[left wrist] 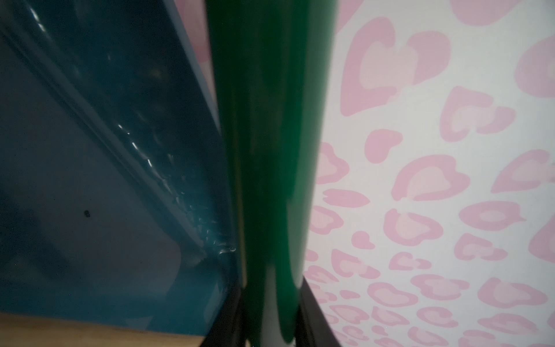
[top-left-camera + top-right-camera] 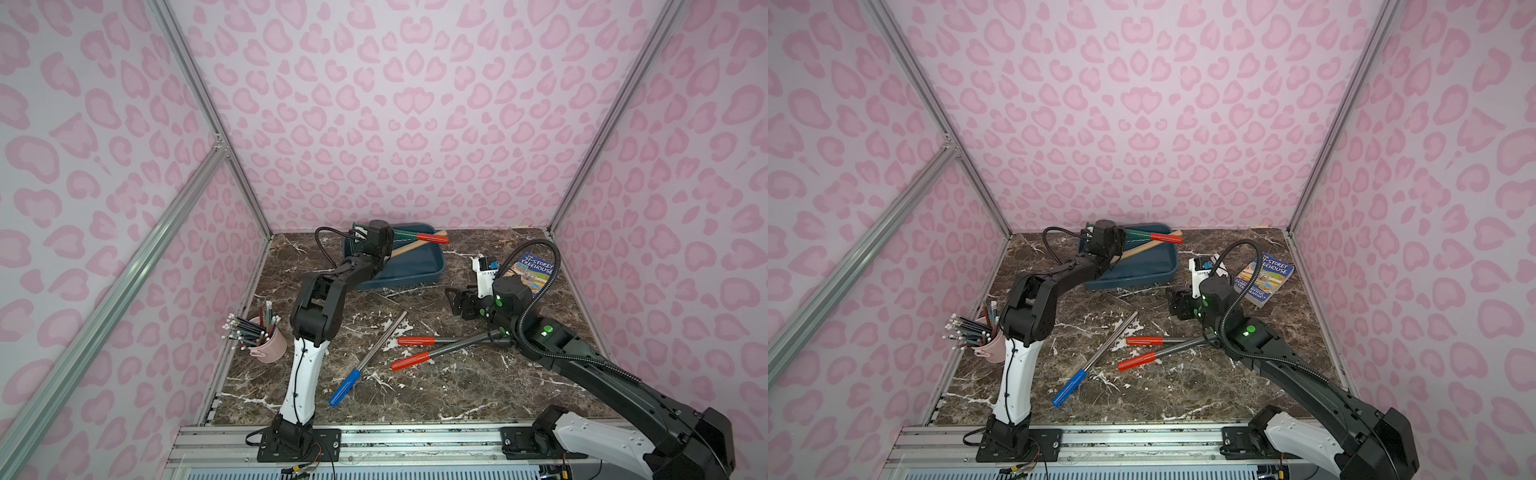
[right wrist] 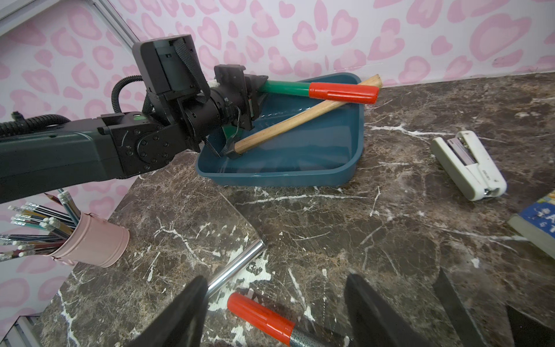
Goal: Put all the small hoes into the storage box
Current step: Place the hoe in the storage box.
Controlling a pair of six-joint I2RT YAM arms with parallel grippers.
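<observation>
The small hoe (image 2: 415, 237) has a green shaft and a red grip. It hangs slanted over the back of the dark teal storage box (image 2: 415, 268), its red grip (image 3: 342, 93) reaching past the box's right rim. My left gripper (image 3: 257, 83) is shut on the green shaft (image 1: 270, 150) close to the head, with the dark fingers (image 1: 313, 312) tight on both sides. The head is mostly hidden behind the wrist. My right gripper (image 3: 274, 290) hangs open high over the table in front of the box (image 3: 300, 168), with nothing between its fingers.
A wooden-handled tool (image 2: 409, 248) lies slanted inside the box. On the table lie two red-gripped tools (image 2: 415, 340) (image 2: 409, 361) and a chrome tool with a blue grip (image 2: 365, 361). A pink pencil cup (image 2: 270, 345) stands left; a white stapler (image 3: 468, 165) and a book (image 2: 534, 272) are right.
</observation>
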